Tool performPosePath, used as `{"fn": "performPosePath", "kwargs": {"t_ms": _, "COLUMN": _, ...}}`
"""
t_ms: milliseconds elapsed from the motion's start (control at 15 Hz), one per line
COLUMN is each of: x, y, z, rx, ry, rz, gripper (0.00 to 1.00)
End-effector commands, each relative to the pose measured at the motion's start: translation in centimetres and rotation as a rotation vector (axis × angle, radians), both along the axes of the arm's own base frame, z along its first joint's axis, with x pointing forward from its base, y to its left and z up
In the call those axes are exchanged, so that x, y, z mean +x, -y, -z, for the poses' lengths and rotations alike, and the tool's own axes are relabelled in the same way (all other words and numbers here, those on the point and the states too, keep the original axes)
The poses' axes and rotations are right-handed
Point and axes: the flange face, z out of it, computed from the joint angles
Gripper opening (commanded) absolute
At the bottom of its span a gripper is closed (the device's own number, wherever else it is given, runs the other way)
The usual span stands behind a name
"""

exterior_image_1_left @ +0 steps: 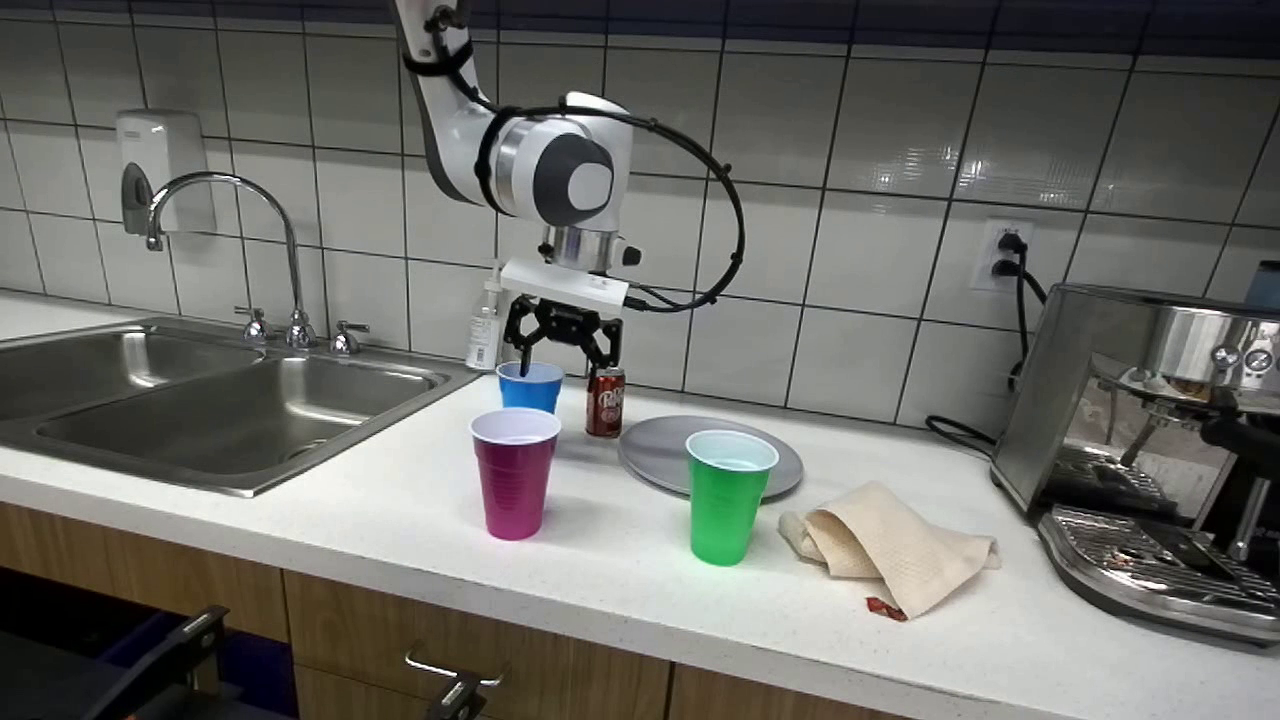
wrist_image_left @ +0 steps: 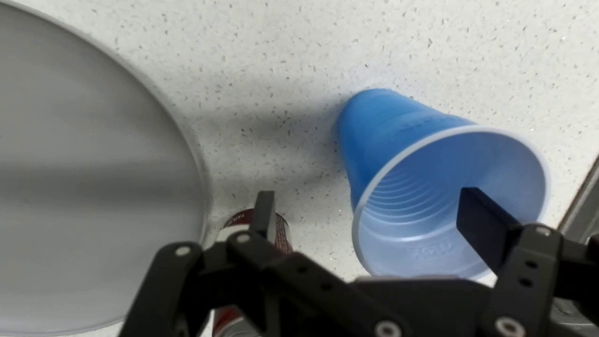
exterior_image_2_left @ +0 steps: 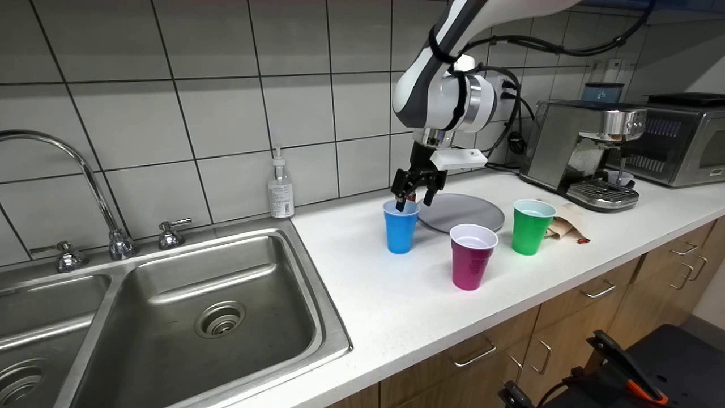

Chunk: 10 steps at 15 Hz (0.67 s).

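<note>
Pincer (wrist_image_left: pixel 367 201) spread at the blue cup (wrist_image_left: pixel 421 187); magenta cup (exterior_image_1_left: pixel 515 475) near it, visible in both exterior views, outside the wrist view.

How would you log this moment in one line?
gripper: open, holding nothing | nearest: blue cup, one finger at its mouth | nearby: can, plate | farther: purple cup, green cup

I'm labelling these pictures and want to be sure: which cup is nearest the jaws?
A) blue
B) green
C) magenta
A: in the wrist view a finger of the jaws overlaps the mouth of the blue cup, while in an exterior view the magenta cup and the green cup stand farther off.
</note>
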Motion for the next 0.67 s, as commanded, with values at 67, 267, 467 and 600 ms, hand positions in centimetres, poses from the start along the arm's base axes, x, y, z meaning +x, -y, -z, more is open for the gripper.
{"fn": "performPosePath", "kwargs": {"t_ms": 67, "x": 1.02, "y": 0.1, "z": 0.08, "rx": -0.014, "ry": 0.004, "rz": -0.002, "gripper": 1.0}}
{"fn": "performPosePath", "kwargs": {"t_ms": 267, "x": 1.07, "y": 0.05, "z": 0.05, "rx": -0.01, "ry": 0.016, "rz": -0.01, "gripper": 0.65}}
{"fn": "performPosePath", "kwargs": {"t_ms": 467, "x": 0.96, "y": 0.01, "z": -0.04, "rx": -0.009, "ry": 0.015, "rz": -0.015, "gripper": 0.42}}
{"fn": "performPosePath", "kwargs": {"t_ms": 600, "x": 0.82, "y": 0.03, "z": -0.02, "rx": -0.011, "ry": 0.013, "rz": -0.017, "gripper": 0.27}}
